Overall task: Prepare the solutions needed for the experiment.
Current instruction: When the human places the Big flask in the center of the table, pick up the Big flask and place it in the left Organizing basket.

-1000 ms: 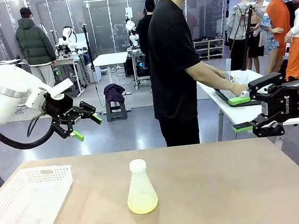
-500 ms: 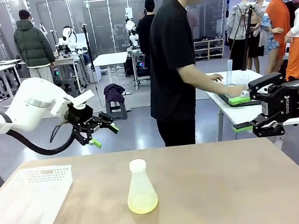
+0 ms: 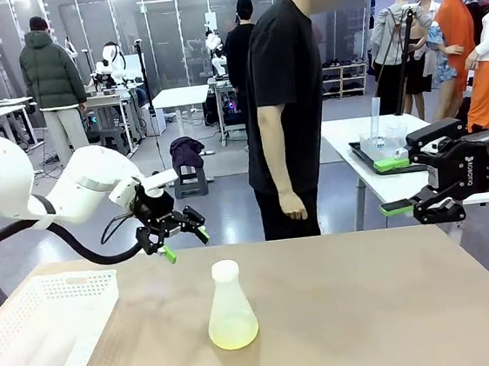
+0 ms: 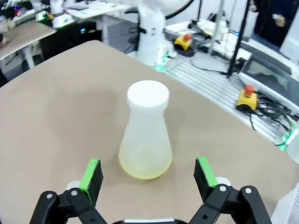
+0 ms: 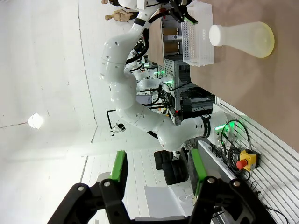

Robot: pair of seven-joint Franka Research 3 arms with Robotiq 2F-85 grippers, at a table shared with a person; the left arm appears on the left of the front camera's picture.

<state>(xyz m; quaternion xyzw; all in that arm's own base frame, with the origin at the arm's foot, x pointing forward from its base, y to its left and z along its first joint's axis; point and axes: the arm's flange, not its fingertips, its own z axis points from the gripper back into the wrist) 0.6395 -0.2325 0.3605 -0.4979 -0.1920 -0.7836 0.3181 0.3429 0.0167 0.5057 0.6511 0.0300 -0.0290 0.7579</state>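
Note:
A frosted conical flask (image 3: pixel 230 308) with a white cap stands upright at the middle of the table, holding a shallow layer of pale yellow-green solution (image 3: pixel 234 330). My left gripper (image 3: pixel 185 237) hangs open above the table's far edge, left of and behind the flask. In the left wrist view the flask (image 4: pixel 145 133) stands ahead of the open green-padded fingers (image 4: pixel 92 174), apart from them. My right gripper (image 3: pixel 394 186) is open and empty beyond the table's right far corner. The right wrist view shows the flask (image 5: pixel 243 39) far off, sideways.
A white perforated basket (image 3: pixel 43 332) sits on the table's left side. A person in a black shirt (image 3: pixel 285 109) stands past the far edge, arm hanging down. Behind at right a white table carries a tray with a graduated cylinder (image 3: pixel 375 130).
My left arm has swung right and lower toward the flask. The person has stopped reaching to the side table, dropping the arm. The right gripper has stayed still.

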